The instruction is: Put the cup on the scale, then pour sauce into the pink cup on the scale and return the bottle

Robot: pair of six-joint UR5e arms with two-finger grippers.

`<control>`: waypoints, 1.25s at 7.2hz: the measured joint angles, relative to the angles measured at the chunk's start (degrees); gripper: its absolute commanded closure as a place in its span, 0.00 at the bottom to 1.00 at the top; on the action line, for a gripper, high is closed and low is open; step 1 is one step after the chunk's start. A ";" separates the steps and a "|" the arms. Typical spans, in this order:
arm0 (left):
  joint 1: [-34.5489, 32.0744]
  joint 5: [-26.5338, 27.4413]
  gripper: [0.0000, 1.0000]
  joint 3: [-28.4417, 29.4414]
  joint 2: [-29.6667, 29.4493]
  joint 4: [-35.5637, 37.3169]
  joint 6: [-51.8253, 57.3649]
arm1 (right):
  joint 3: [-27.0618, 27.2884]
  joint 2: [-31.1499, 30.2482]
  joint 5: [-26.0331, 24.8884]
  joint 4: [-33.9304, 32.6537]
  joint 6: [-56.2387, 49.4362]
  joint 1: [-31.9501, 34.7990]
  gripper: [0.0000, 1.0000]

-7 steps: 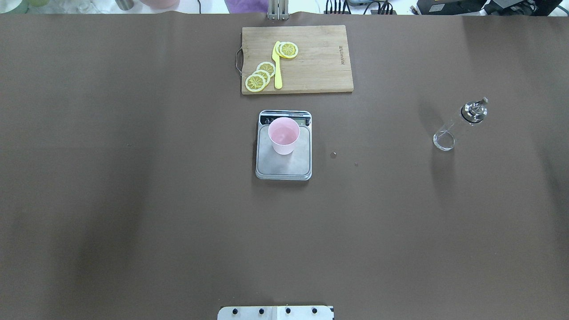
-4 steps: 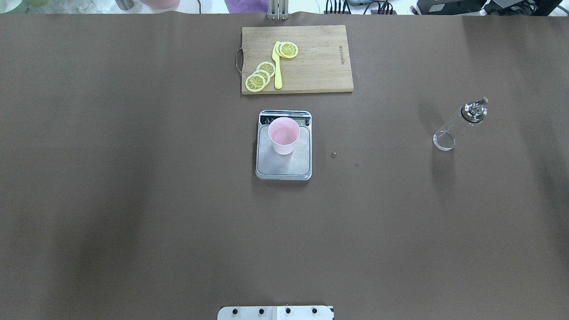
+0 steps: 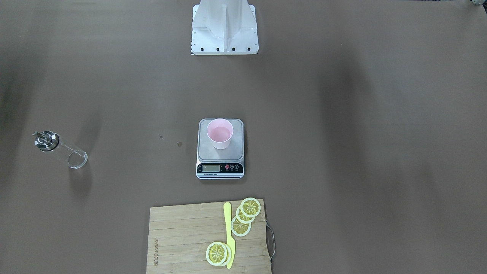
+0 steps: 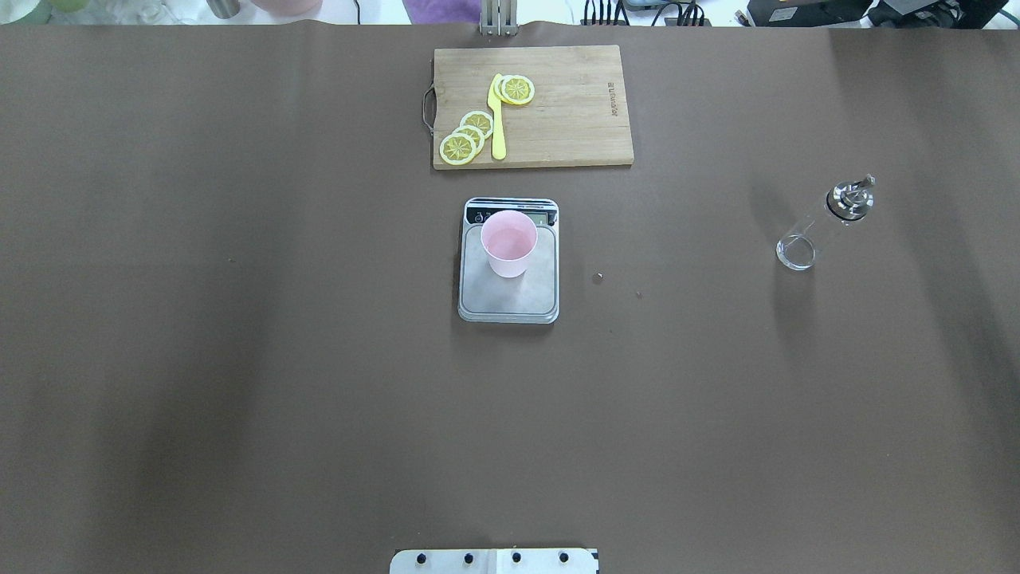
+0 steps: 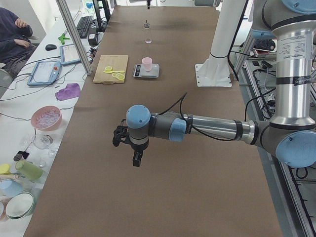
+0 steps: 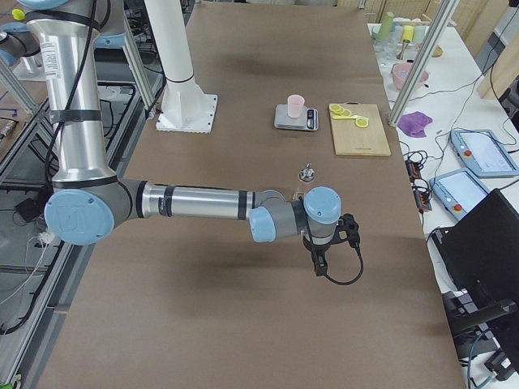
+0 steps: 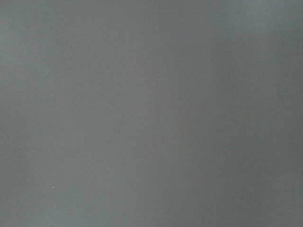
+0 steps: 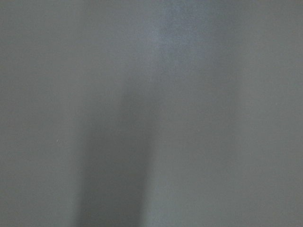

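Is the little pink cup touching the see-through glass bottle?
Apart. Overhead, wide bare table separates the pale pink plastic cup from the clear glass bottle.

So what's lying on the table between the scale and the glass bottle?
Only two tiny specks, too small to identify, on the brown table cover between the scale and the bottle; overhead and front-facing views show them.

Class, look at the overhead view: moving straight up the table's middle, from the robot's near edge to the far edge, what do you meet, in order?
white base plate → scale, carrying the pink cup → wooden cutting board
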 measured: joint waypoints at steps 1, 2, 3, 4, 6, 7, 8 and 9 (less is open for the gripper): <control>0.00 0.02 0.02 -0.04 -0.04 0.00 0.01 | 2.66 -1.45 -0.66 -3.98 -1.62 0.52 0.00; 0.00 0.03 0.02 -0.06 -0.05 0.00 0.05 | 4.37 -3.35 -1.80 -5.76 -2.52 1.13 0.00; 0.00 0.04 0.02 -0.04 -0.05 0.00 0.15 | 5.35 -4.72 -4.33 -6.51 -2.90 1.50 0.00; 0.00 0.04 0.02 -0.02 -0.06 -0.02 0.24 | 6.08 -5.54 -7.54 -7.12 -3.03 1.71 0.00; 0.00 0.04 0.02 -0.02 -0.06 -0.08 0.36 | 7.40 -6.62 -10.21 -8.16 -4.31 2.06 0.00; 0.00 0.04 0.02 -0.02 -0.16 -0.07 0.39 | 7.95 -7.20 -10.15 -8.39 -5.41 2.49 0.00; 0.00 0.04 0.02 -0.02 -0.32 -0.05 0.38 | 8.92 -8.07 -8.97 -8.71 -6.04 3.61 0.00; 0.00 0.03 0.02 -0.02 -0.45 -0.07 0.35 | 10.13 -9.01 -8.40 -8.83 -6.67 4.76 0.00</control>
